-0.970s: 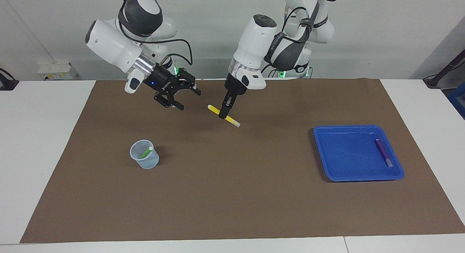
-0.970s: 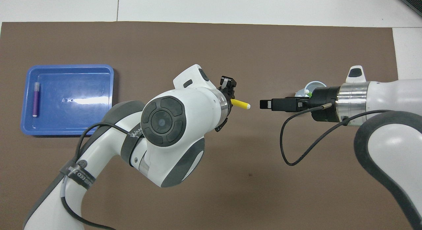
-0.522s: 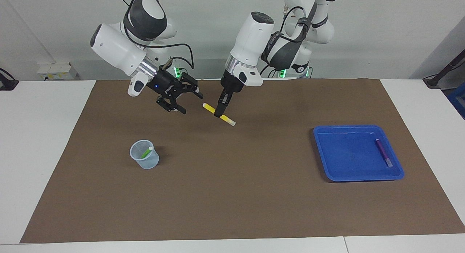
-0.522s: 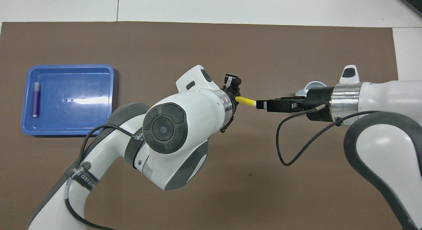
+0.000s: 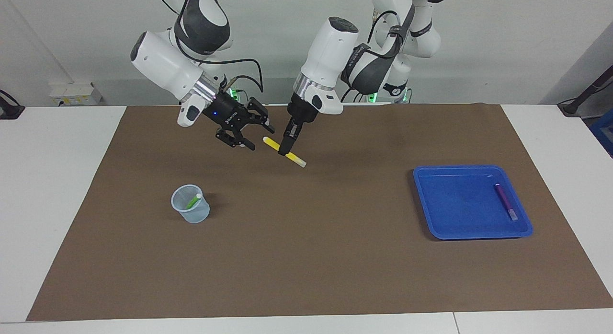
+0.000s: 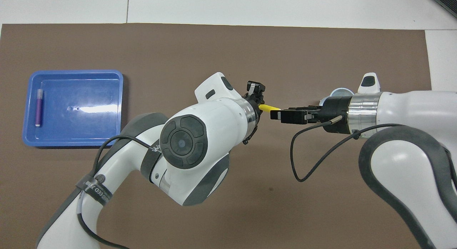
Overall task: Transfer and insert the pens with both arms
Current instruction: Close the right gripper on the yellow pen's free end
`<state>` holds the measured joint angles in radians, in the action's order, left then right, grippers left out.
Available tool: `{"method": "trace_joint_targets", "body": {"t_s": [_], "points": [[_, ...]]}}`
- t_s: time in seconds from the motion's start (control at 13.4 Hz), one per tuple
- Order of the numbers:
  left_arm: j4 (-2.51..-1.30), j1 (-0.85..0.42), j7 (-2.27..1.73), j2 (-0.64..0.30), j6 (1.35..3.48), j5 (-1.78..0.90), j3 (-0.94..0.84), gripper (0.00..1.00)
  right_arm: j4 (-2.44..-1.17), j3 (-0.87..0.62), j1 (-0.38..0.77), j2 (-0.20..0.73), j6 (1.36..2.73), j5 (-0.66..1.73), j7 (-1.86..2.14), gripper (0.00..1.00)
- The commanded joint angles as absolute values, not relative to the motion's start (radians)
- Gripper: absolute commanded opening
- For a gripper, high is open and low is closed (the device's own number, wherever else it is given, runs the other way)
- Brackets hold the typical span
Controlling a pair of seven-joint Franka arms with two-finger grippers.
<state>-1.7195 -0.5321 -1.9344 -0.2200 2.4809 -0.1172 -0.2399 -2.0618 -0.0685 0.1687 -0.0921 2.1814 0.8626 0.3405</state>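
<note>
Two arms: both raised over the brown mat on the surface, at the robots' end of it, the grippers meeting in mid-air.
Left gripper: points down, jaws pinched on the yellow pen at about its middle; in the overhead view the gripper is mostly hidden by its own wrist.
Yellow pen: held level with a slight tilt above the mat, its pale cap end toward the left arm's end of the surface, its other end pointing at the right gripper; only a short yellow stretch shows from above.
Right gripper: reaches in sideways, jaws spread, one finger on each side of the pen's free end; contact with the pen cannot be told. From above, its tip covers that end.
Green pen: leaning in the clear cup, which stands on the mat toward the right arm's end.
Purple pen: lying flat in the blue tray, toward the left arm's end.
</note>
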Motion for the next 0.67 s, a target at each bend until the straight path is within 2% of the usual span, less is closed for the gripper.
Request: {"method": "trace_joint_targets", "body": {"t_s": [0.0, 0.15, 0.6], "points": [[-1.71, -0.549, -1.944, -0.227, 2.494, -0.132, -0.225, 0.0, -2.074, -0.067, 0.17, -0.094, 2.201, 0.896, 0.367, 0.64], [-1.71, -0.549, -1.944, -0.227, 2.494, -0.132, -0.225, 0.0, -2.072, -0.067, 0.17, -0.094, 2.203, 0.894, 0.364, 0.59], [-1.71, -0.549, -1.944, -0.227, 2.496, -0.132, -0.225, 0.0, -2.066, -0.071, 0.175, -0.086, 2.232, 0.894, 0.353, 0.56]]}}
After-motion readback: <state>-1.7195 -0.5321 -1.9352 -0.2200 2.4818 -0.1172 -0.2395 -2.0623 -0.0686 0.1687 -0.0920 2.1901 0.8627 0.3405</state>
